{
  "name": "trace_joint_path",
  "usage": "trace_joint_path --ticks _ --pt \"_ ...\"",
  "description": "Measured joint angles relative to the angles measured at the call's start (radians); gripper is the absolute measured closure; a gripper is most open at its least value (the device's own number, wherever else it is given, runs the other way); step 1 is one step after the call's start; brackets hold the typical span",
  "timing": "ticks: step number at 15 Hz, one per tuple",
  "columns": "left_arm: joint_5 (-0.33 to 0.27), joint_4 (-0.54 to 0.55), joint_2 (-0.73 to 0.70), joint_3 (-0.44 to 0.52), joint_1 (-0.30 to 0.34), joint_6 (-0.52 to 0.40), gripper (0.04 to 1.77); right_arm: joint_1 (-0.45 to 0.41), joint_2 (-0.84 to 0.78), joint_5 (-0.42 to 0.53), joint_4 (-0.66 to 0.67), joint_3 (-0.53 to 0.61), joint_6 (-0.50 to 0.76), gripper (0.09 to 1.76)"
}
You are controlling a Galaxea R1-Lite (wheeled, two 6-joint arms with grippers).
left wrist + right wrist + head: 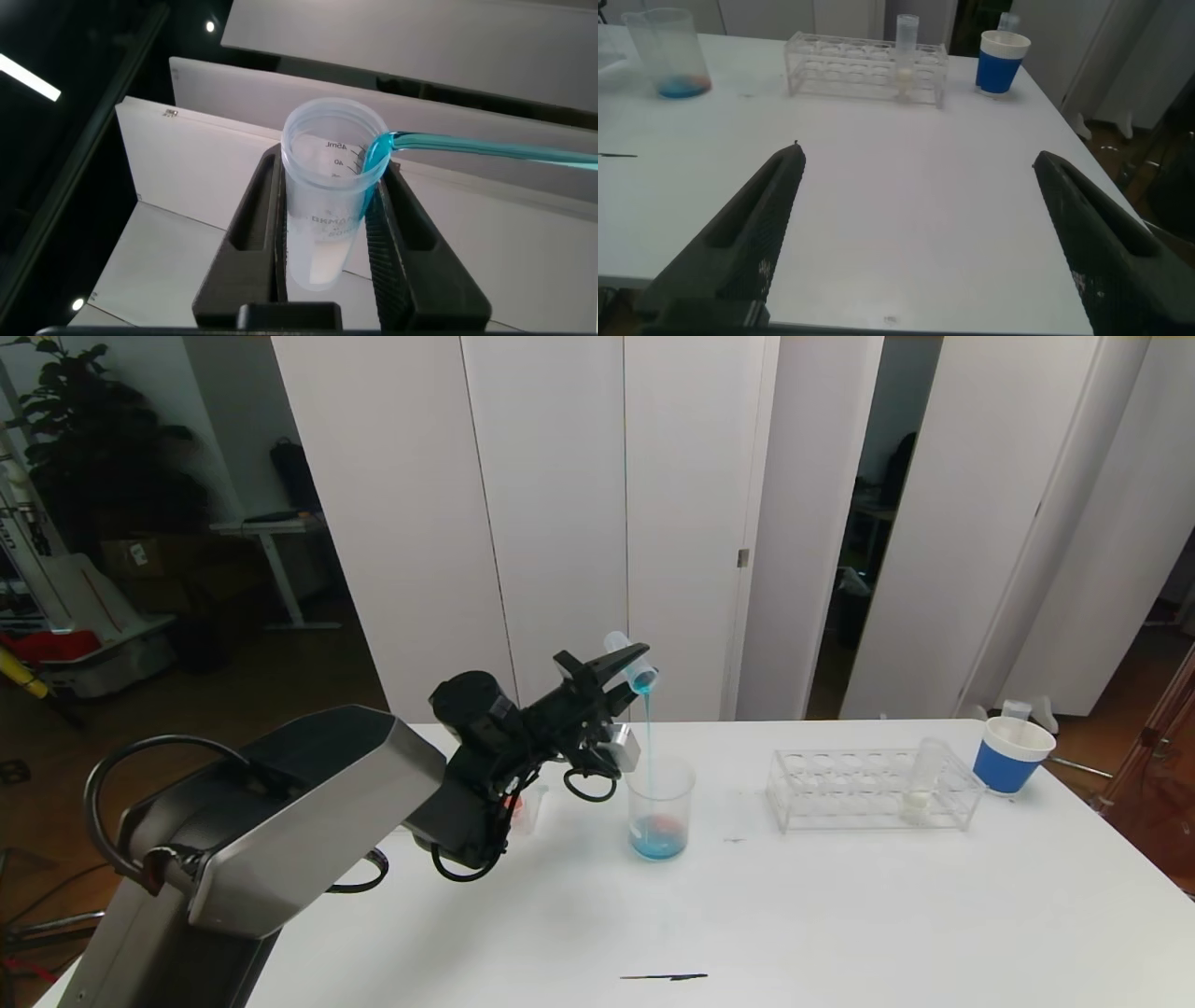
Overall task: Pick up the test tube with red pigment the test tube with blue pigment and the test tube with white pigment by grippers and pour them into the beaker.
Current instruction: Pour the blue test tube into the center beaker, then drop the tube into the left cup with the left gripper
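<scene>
My left gripper [627,665] is shut on the test tube with blue pigment [635,670], tipped mouth-down above the beaker [660,807]. A thin turquoise stream falls from the tube's lip into the beaker, which holds blue liquid with an orange-red patch. In the left wrist view the tube [327,205] sits clamped between the fingers [397,233], blue running over its rim. The test tube with white pigment [920,786] stands upright in the clear rack [840,793]. A clear tube with an orange-red trace [523,807] shows behind the left arm. My right gripper [917,156] hangs open over bare table.
A blue paper cup with a white rim [1013,756] stands at the far right, beyond the rack. A thin black mark [663,977] lies near the table's front edge. The right wrist view shows the beaker [665,51], rack [864,61] and cup [1001,61] far off.
</scene>
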Motion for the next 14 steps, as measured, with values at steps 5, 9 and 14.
trace_joint_path --ticks 5,9,14 --pt "-0.001 0.0 0.0 0.0 0.0 0.001 1.24 0.0 0.0 0.0 0.0 0.0 0.0 0.1" --pt "-0.001 0.0 -0.003 0.0 0.0 0.002 1.24 0.0 0.0 0.0 0.0 0.0 0.0 0.1" --pt "-0.001 0.001 -0.004 0.0 0.0 0.002 1.24 0.0 0.0 0.0 0.0 0.0 0.0 0.1"
